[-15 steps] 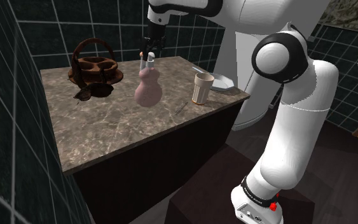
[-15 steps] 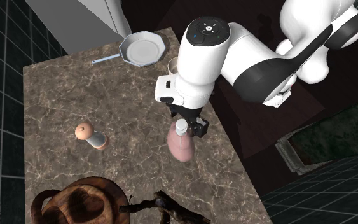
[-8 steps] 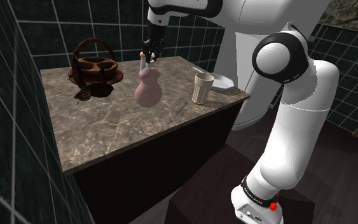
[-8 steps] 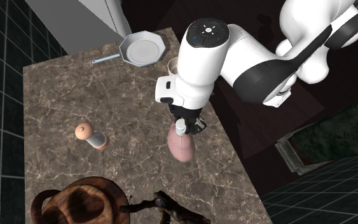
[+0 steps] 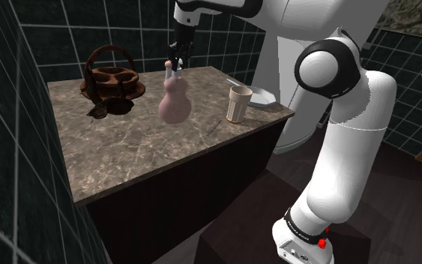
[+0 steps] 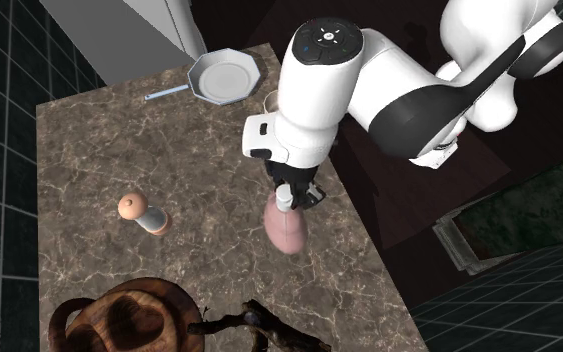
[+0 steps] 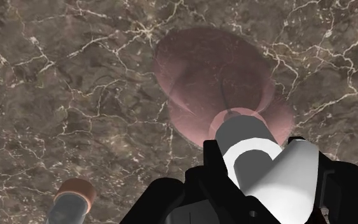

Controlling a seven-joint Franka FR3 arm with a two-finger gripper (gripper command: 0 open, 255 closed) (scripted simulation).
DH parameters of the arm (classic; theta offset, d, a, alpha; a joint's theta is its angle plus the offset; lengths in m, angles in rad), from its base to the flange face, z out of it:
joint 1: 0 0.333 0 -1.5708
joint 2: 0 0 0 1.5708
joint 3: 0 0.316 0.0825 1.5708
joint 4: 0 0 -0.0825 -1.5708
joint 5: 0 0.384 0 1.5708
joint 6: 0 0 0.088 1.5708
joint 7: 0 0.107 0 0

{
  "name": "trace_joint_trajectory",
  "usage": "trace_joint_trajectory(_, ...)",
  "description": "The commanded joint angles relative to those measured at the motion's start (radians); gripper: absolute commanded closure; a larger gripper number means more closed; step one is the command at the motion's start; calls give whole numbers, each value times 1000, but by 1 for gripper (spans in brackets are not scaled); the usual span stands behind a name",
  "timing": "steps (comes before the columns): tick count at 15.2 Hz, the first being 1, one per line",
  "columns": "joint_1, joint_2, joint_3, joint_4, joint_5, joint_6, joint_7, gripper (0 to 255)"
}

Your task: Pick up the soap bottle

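The soap bottle (image 5: 175,106) is pink and pear-shaped with a grey-white pump top. It is in the middle of the brown marble counter (image 5: 127,154). My black gripper (image 5: 177,63) comes straight down from above and is shut on the pump top. In the second exterior view the gripper (image 6: 290,195) clasps the pump just above the pink body of the soap bottle (image 6: 286,233). In the wrist view the black fingers (image 7: 187,194) squeeze the pump, the gripper (image 7: 254,170) sits over it, and the bottle (image 7: 203,70) leans slightly below.
A brown wooden basket (image 5: 112,78) and a dark object (image 5: 110,109) sit at the counter's far corner. A beige cup (image 5: 238,103) and a white pan (image 6: 224,77) stand near the arm's side. A small capped shaker (image 6: 145,214) stands some way from the bottle. Dark tiled walls surround the counter.
The fingers, open around the pump a second ago, have shut on it. The bottle's neck now leans a little toward the shoulder view's right.
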Motion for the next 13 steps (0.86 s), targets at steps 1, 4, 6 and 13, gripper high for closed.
trace_joint_trajectory(1, 1, 6, 0, 39, -1, -32, 2, 255)
trace_joint_trajectory(4, 1, 26, 0, 111, -1, -83, 4, 255)
trace_joint_trajectory(6, 1, 43, 1, 164, -2, -119, 6, 255)
trace_joint_trajectory(13, 3, 103, 1, 329, -4, -225, 10, 255)
